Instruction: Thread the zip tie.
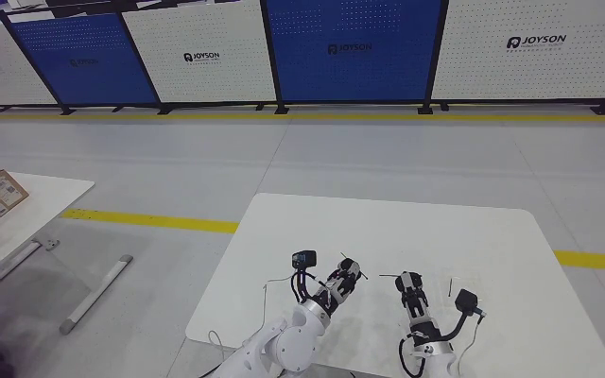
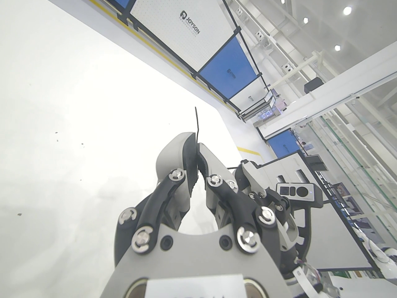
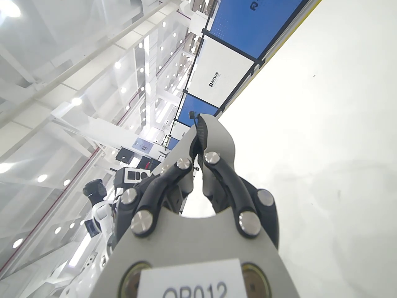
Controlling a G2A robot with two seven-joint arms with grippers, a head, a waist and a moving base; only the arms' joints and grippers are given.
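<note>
The zip tie is a thin black strip. My left gripper (image 2: 197,144) is shut on it, and a short tail of the zip tie (image 2: 196,122) sticks straight out past the fingertips. My right gripper (image 3: 198,122) is shut too, with a small black end of zip tie (image 3: 192,115) poking out at its tip. Whether both hold the same tie is hidden. In the top view the left gripper (image 1: 350,270) and the right gripper (image 1: 408,281) hover side by side, a small gap apart, over the near part of the white table (image 1: 397,227). The left wrist view also shows the right gripper (image 2: 248,169) close by.
A short dark strip (image 1: 450,285) lies on the table just right of the right gripper. The far half of the table is bare white surface. A second white table (image 1: 38,194) stands apart on the left. Blue and white panels (image 1: 350,47) line the back.
</note>
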